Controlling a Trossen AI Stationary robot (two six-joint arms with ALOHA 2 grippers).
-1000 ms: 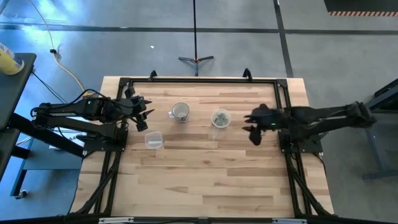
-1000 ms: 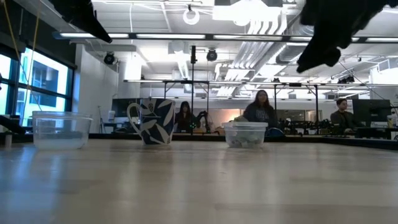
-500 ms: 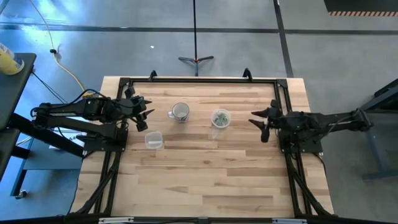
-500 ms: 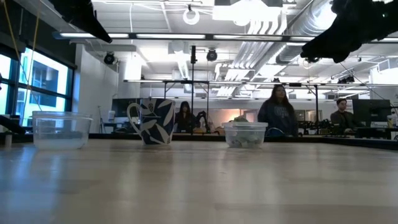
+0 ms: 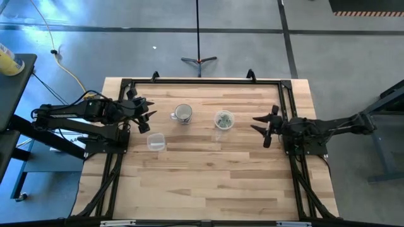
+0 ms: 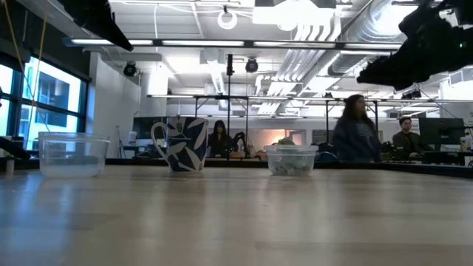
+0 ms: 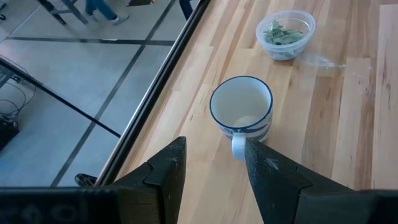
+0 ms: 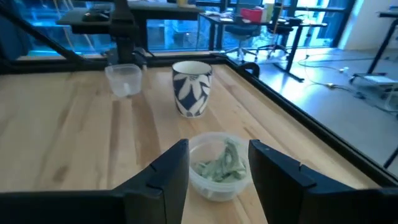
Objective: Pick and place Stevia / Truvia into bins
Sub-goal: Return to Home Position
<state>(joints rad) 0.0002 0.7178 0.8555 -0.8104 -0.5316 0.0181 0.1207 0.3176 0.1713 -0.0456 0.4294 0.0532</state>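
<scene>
The pale green Stevia packets [image 8: 221, 163] lie in a heap inside the small round clear cup [image 5: 223, 119], which stands on its base near the table's far middle. The cup also shows in the low view [image 6: 292, 159] and the left wrist view [image 7: 285, 31]. My right gripper [image 5: 264, 128] hovers open just right of the cup, level and pointing at it; in its wrist view [image 8: 219, 148] the fingers frame the cup without touching it. My left gripper [image 5: 146, 115] waits open at the table's left side, facing the mug [image 7: 241, 109]. I see no loose packets on the table.
A blue-and-white mug with a handle [image 5: 182, 113] stands left of the cup. A squarish clear tub [image 5: 156, 142] sits nearer, by the left arm. Black frame rails [image 5: 202, 81] run along the table's edges. Bare wood [image 5: 208, 183] fills the near half. People [image 6: 355, 137] show in the room behind.
My right gripper has tipped from pointing down to lying level, aimed at the cup. The cup, mug and tub have stayed put. A person in the room behind has walked to the right.
</scene>
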